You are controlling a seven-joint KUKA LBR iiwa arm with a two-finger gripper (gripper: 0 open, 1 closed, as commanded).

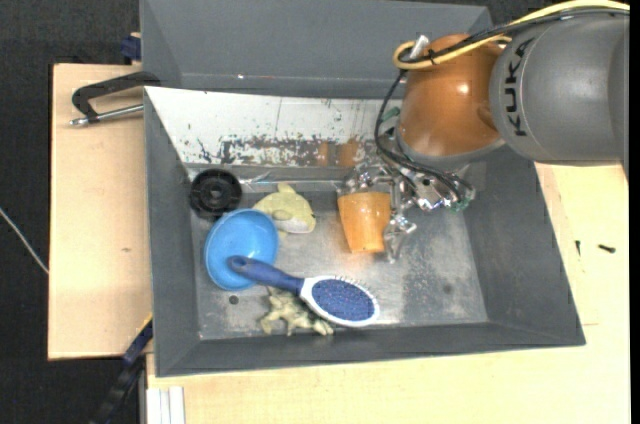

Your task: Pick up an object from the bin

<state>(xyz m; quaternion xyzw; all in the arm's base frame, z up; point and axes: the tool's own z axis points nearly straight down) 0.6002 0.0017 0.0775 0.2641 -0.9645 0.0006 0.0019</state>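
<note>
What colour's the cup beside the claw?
Orange. The cup shows best in the camera view.

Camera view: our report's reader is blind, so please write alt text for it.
The gripper hangs close beside an orange cup in a grey bin. Left of it lie a blue bowl, a blue brush, a black disc and a yellow lump.

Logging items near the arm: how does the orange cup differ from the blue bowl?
The orange cup is narrow and tapered; the blue bowl is wider and rounder. The orange cup sits mid-bin beside the end effector; the blue bowl lies further left, apart from it. The handle of the blue brush reaches over the blue bowl; nothing rests on the orange cup. Both are single-coloured vessels.
</note>
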